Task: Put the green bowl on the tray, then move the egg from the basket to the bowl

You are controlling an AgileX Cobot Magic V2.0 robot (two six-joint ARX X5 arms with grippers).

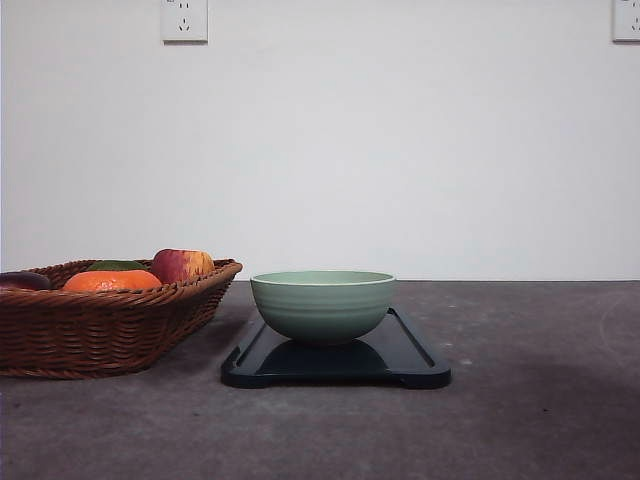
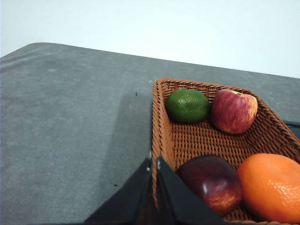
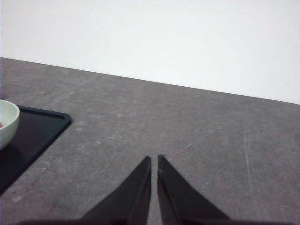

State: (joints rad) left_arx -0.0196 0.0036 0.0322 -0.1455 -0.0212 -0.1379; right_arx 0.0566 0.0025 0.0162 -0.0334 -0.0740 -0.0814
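Four fruits fill the basket (image 2: 197, 140); the green bowl (image 1: 323, 304) sits on the tray (image 1: 410, 362); both jaws pressed together.

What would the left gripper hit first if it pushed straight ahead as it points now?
Probably the basket: the shut left gripper sits at its near rim, pointing along that wall. Depth is unclear, so it might slide past over bare table.

Grey table (image 1: 520, 420) with basket and tray.
The wicker basket (image 1: 100, 330) rests just left of the black tray (image 1: 400, 365), apart from it.
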